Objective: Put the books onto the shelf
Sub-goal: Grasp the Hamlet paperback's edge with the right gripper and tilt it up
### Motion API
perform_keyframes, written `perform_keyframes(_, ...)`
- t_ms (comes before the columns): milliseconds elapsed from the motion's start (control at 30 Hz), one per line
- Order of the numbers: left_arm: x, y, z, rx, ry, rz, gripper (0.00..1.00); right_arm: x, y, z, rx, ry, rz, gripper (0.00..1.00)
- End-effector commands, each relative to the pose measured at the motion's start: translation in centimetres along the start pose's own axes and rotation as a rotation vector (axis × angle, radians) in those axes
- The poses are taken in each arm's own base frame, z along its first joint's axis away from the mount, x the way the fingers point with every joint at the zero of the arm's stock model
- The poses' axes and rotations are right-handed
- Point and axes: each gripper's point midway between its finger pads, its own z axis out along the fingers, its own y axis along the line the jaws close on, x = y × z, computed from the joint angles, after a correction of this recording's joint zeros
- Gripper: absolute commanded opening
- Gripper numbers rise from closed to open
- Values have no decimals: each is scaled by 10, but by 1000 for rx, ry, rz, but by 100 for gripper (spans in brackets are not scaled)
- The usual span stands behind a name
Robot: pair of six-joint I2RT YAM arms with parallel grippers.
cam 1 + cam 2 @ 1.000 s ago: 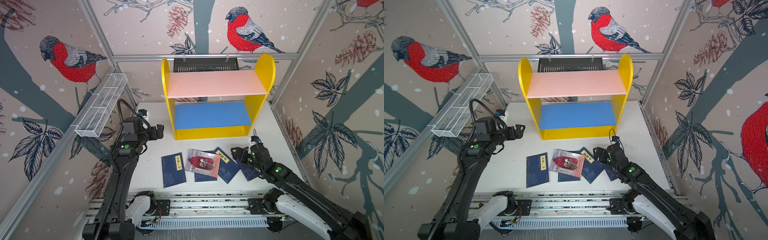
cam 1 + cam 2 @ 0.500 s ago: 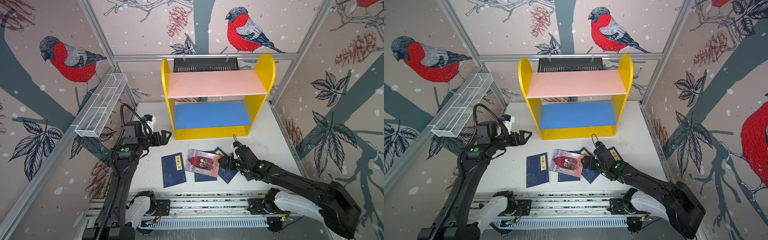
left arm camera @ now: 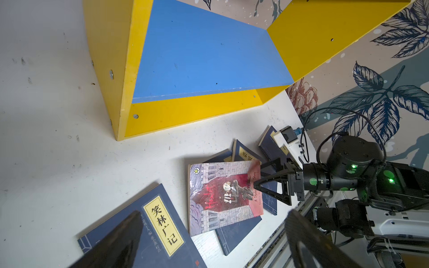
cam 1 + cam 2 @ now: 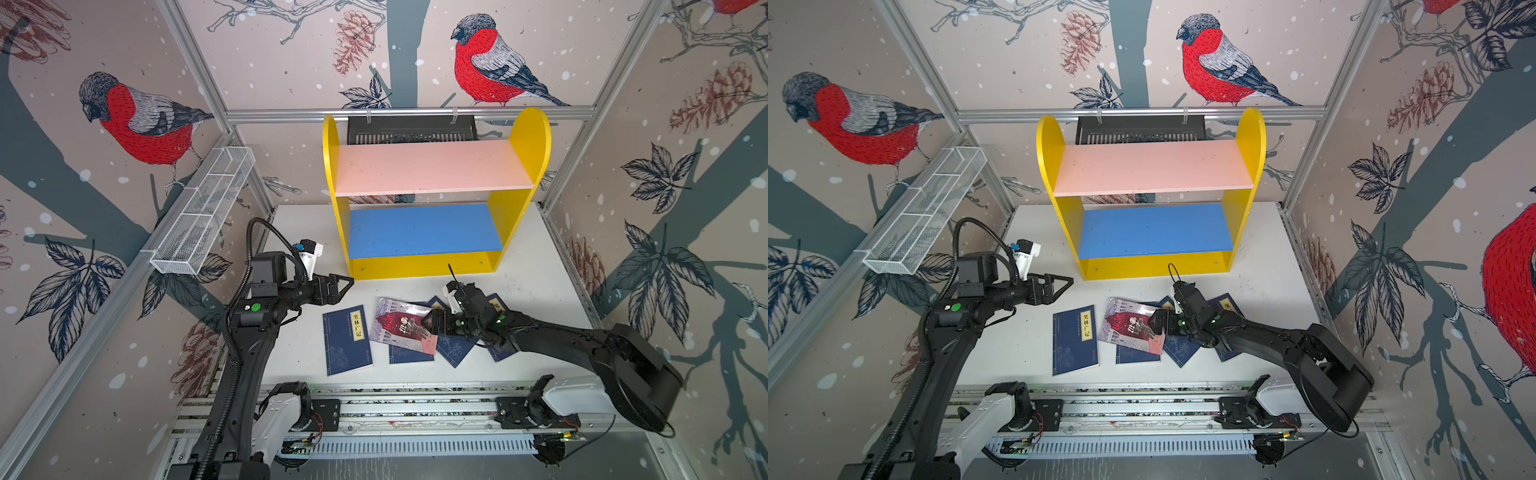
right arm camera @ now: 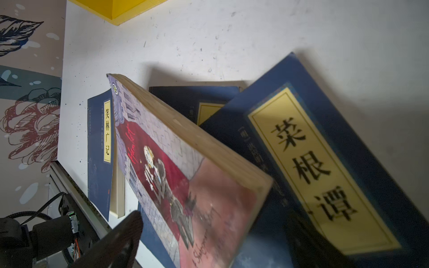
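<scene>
The right gripper [image 3: 257,175] has its jaws spread wide, with the right edge of the illustrated book [image 3: 222,197] between them; nothing is clamped. That book lies on the table [image 4: 532,257] near the front, on top of overlapping navy books [image 4: 455,349]. One more navy copy [image 4: 347,338] sits apart to its left.

The left gripper [image 4: 345,284] hangs wide open and empty by the near left corner of the shelf [image 4: 424,266], whose pink and blue boards are both bare.

I judge the main risk to be a poor bite. Closing too shallow could pinch only the cover (thin paperbacks flop), so the pages would sag or slip. Closing too deep could catch the navy book underneath and drag the pile.
</scene>
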Motion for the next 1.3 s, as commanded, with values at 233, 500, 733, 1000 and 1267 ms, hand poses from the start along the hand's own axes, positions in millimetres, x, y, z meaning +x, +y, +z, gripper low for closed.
perform_keyframes(233, 3, -4, 5, 53, 13, -29, 96, 5, 15, 15, -118, 32, 15, 86)
perform_keyframes(500, 4, -5, 3, 47, -6, -23, 96, 5, 10, 14, -96, 30, 19, 61)
perform_keyframes(733, 3, -4, 4, 53, -5, -36, 96, -4, 9, 0, -109, -21, 23, 41)
perform_keyframes(1000, 3, -5, 3, 54, -18, -33, 96, -15, 12, -14, -175, -65, 40, 13)
perform_keyframes(1267, 5, -7, 3, 66, -19, -43, 96, -10, 10, -11, -188, -40, 47, 38)
